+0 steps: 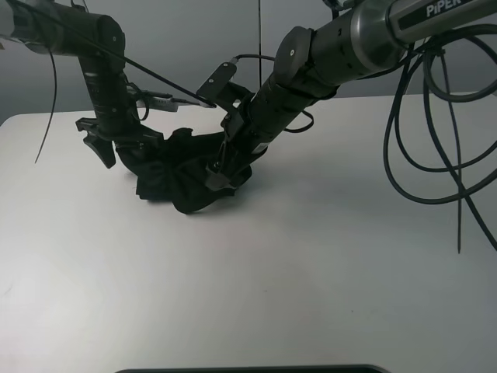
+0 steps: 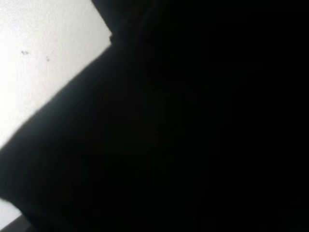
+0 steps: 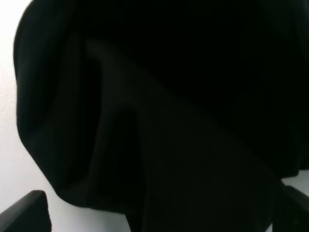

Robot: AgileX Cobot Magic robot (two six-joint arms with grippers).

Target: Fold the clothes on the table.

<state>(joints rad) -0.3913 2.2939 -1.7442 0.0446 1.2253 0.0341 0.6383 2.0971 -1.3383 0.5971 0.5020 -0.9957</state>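
The clothes (image 1: 182, 175) are a black shirt lying in a crumpled heap on the white table (image 1: 326, 264), left of centre towards the back. No print or label shows. My left gripper (image 1: 109, 154) is down at the heap's left end, its fingers spread and touching the fabric. My right gripper (image 1: 220, 172) presses into the heap's right side. In the right wrist view its two fingertips (image 3: 24, 212) stand far apart with the black cloth (image 3: 159, 121) bunched between them. Dark cloth (image 2: 193, 135) fills most of the left wrist view beside bare table (image 2: 38, 58).
Loose black cables (image 1: 435, 155) hang from the right arm over the table's right side. A dark strip (image 1: 248, 369) lies along the front edge. White tabletop stretches in front of and to the right of the heap.
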